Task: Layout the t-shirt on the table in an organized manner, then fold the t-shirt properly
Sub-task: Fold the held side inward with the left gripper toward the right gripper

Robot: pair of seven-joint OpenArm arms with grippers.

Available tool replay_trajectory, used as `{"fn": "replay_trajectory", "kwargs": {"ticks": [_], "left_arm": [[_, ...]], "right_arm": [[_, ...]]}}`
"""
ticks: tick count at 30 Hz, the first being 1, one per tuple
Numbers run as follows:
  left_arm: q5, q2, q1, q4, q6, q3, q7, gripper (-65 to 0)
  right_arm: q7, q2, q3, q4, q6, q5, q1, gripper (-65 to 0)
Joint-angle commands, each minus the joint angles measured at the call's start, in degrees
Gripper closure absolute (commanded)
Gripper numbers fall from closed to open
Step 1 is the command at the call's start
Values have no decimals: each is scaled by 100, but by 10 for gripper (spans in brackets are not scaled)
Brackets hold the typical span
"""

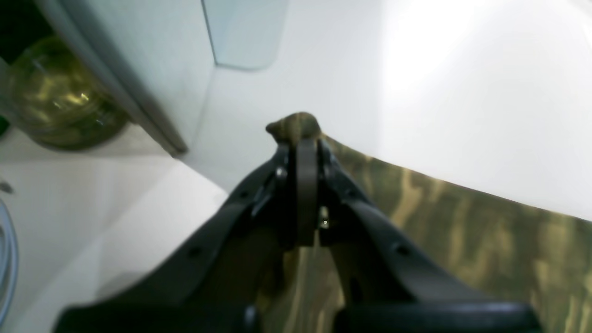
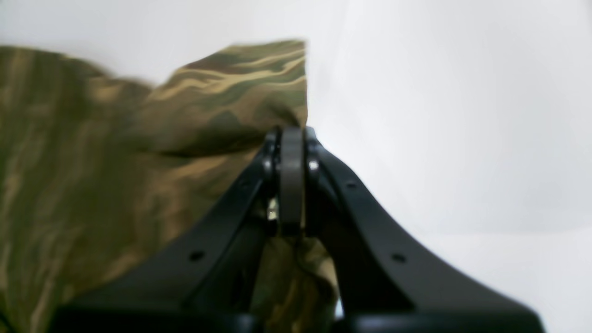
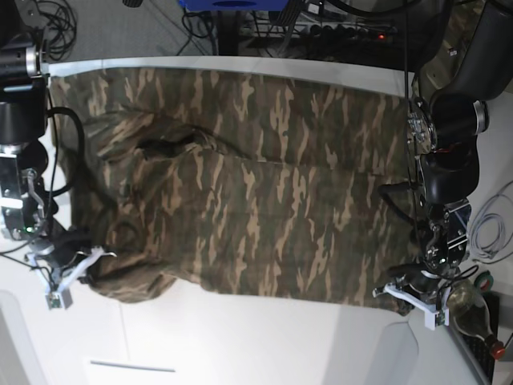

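Note:
The camouflage t-shirt (image 3: 256, 184) lies spread over most of the white table (image 3: 240, 337), with a rumpled fold near its left side. My left gripper (image 1: 303, 141) is shut on a small bunch of the shirt's edge, and the t-shirt (image 1: 462, 226) trails off to the right of it. In the base view this left gripper (image 3: 394, 290) sits at the shirt's near right corner. My right gripper (image 2: 291, 134) is shut on a raised fold of the t-shirt (image 2: 92, 162). In the base view the right gripper (image 3: 86, 269) is at the near left corner.
A glass bottle (image 3: 469, 309) of yellowish liquid lies just off the table's right edge, also seen as the bottle (image 1: 60, 101) in the left wrist view. White cables (image 3: 485, 233) coil beside the left arm. Bare table (image 2: 462, 115) stretches along the near side.

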State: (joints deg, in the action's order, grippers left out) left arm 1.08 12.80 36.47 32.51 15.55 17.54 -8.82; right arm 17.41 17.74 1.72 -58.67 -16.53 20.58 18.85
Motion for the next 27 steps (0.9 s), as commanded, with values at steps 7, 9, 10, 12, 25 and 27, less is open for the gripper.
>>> {"fn": "replay_trajectory", "kwargs": {"ticks": [7, 9, 10, 12, 25, 27], "left_arm": [[54, 61, -100, 498, 14, 0, 130, 0], [54, 61, -275, 656, 14, 0, 130, 0], [54, 61, -337, 718, 14, 0, 130, 0], [54, 52, -460, 850, 14, 0, 130, 0], [810, 87, -1102, 2107, 14, 0, -679, 0], [810, 87, -1225, 2151, 14, 0, -670, 0]], "right_arm": [[-488, 349, -27, -45, -681, 56, 185, 0], [-488, 446, -27, -53, -892, -58, 194, 0], [-488, 446, -27, -53, -962, -181, 264, 0], [-488, 437, -27, 8, -1120, -612, 405, 0], [-1640, 7, -44, 1591, -1665, -2326, 1064, 0], [-1780, 7, -44, 1758, -1665, -2414, 1064, 0]]}}
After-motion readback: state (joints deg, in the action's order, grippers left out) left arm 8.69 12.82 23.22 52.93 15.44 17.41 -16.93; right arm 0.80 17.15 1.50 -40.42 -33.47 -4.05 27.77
